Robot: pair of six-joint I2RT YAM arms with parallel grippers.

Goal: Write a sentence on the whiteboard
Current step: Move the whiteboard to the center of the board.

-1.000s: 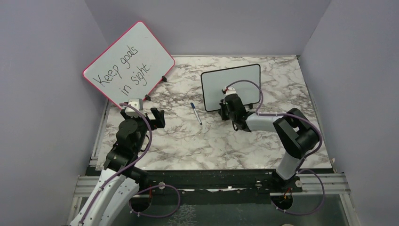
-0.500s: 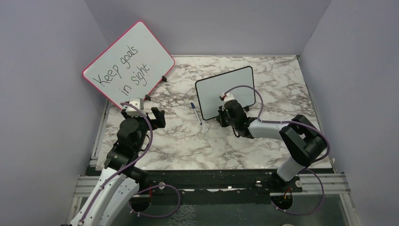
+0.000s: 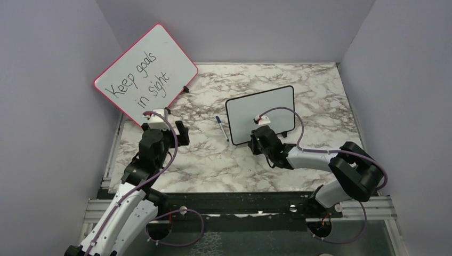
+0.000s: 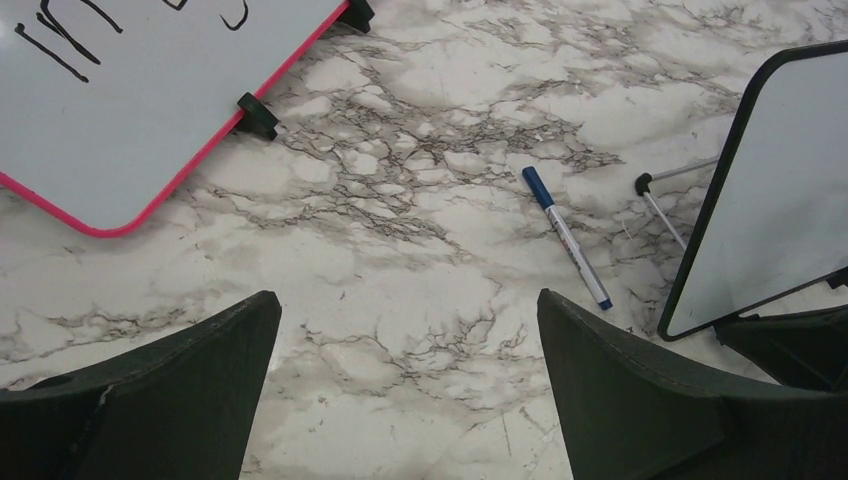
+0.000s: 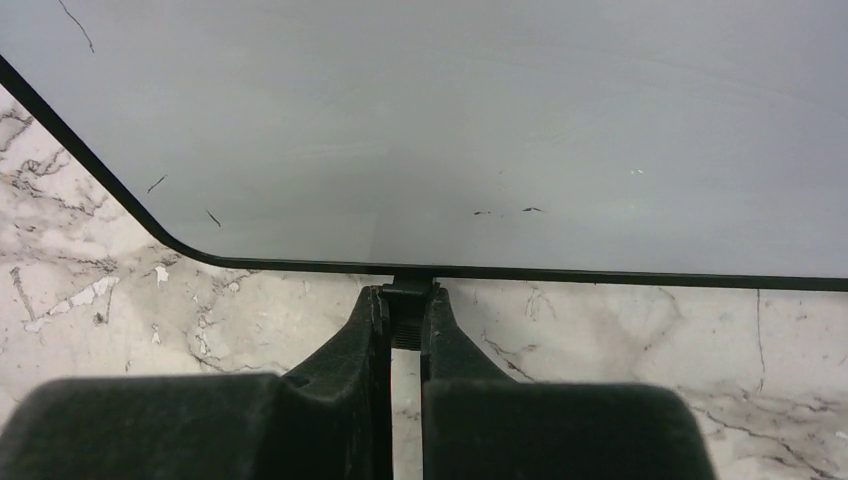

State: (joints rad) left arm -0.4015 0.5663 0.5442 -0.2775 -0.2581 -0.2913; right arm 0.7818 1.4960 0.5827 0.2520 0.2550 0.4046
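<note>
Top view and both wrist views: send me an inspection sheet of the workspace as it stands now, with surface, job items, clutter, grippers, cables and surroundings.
Surface: marble-pattern table, no spills seen.
Job's things: black-framed whiteboard stands upright and carries no blue writing, only a few small dark specks. The marker lies flat on the table to its left, untouched.
Clutter: red-framed board reading "Keep goals in sight", propped at the far left.
Grippers: left gripper is open and empty above the table. Right gripper is shut on a small black tab at the whiteboard's lower edge.
Cables: purple cables loop from each wrist. The right one arcs across the whiteboard's face.
Surroundings: plain lavender walls on three sides.
</note>
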